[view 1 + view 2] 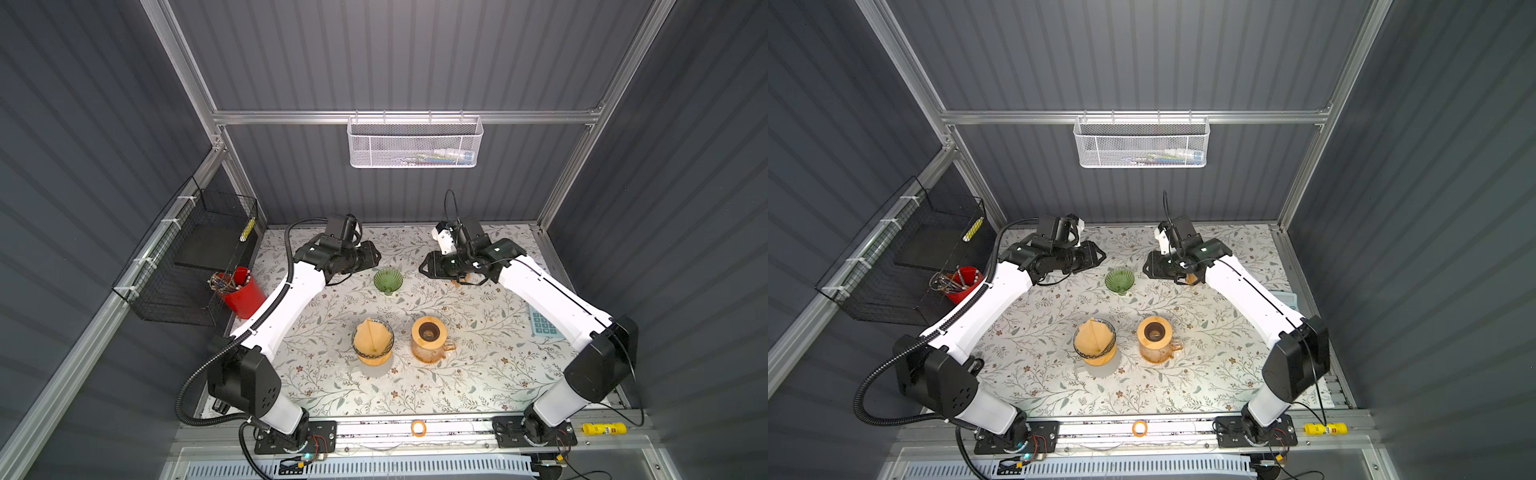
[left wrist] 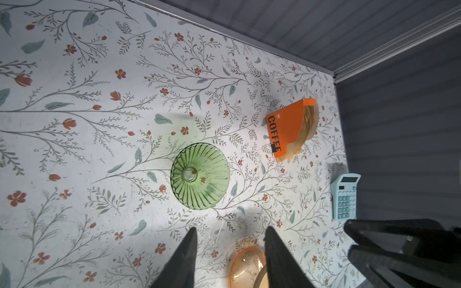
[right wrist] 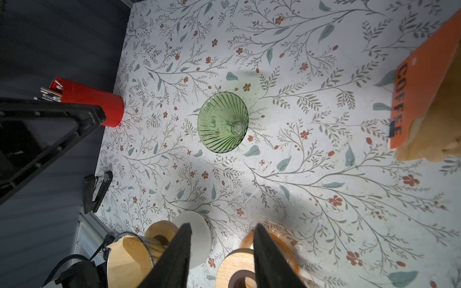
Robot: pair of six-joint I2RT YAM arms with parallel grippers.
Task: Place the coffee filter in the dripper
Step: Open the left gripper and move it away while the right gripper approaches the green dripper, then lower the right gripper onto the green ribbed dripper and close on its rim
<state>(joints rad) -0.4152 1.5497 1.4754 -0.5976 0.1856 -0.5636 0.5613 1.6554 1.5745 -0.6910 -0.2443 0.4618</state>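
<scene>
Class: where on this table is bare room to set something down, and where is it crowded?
Bare cloth: the wide strip between the front rail and the filter-lined dripper and carafe; also between carafe and calculator. Crowded: the back, around the green dripper and orange filter holder.

Both top views look steeply down from high above the front edge, taking in the whole floral-patterned tabletop (image 1: 457,386) (image 1: 1183,386). Each wrist camera hangs nearer, facing down and inward; both share the ribbed green glass cone (image 2: 199,175) (image 3: 222,122) and the orange COFFEE-lettered filter holder (image 2: 287,127) (image 3: 424,87).
</scene>
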